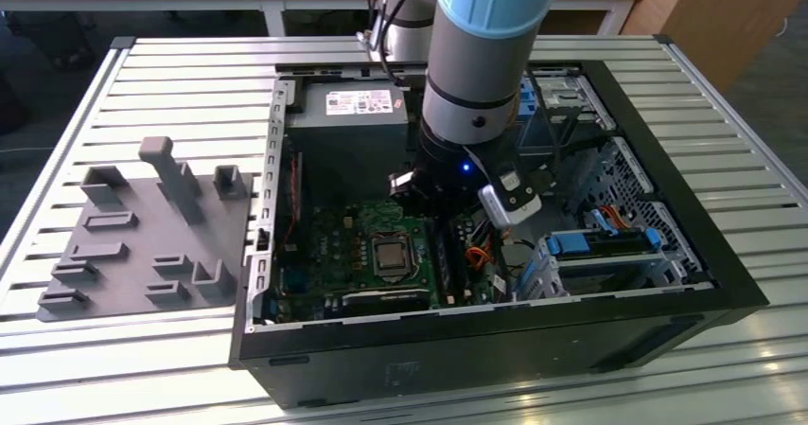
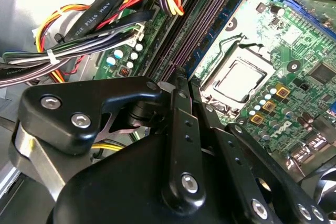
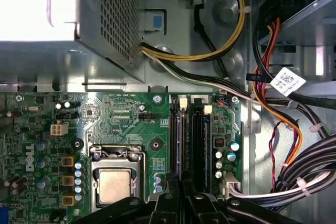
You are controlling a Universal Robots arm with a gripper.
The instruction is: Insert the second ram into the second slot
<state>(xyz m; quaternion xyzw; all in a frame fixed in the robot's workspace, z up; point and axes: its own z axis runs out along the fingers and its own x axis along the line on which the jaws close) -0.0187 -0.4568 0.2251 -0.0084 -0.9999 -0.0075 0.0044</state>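
Tool (image 2: 181, 85) fingers closed together, pressing down on the second ram (image 3: 181, 145) standing edge-on in its slot (image 3: 185, 129) just right of the CPU socket (image 3: 116, 182) on the motherboard (image 1: 354, 245), inside open PC case (image 1: 707, 283) on counter (image 1: 189, 75).

The gripper (image 2: 181, 129) is matt black metal (shiny screw heads). The motherboard (image 3: 121, 124) looks glossy green; the table (image 1: 189, 75) is ribbed, brushed metal.
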